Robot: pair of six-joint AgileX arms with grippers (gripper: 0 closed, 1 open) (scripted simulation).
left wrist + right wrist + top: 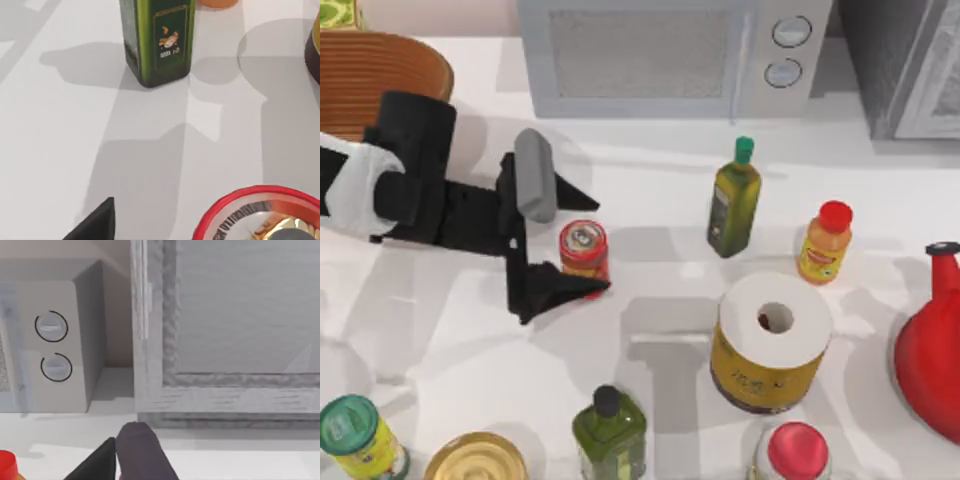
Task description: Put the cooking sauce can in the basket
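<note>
Reaching in from the left side of the table, the left gripper [582,243] has its two black fingers spread wide apart, one on each side of the cooking sauce can [584,249]. The can stands upright on the white table [450,350], and I cannot tell if the fingers touch it. The basket [380,75] sits at the far left corner, well apart from the can. An olive oil bottle [733,203] stands to the can's right. In the left wrist view the can's red rim [260,192] is close below the camera.
</note>
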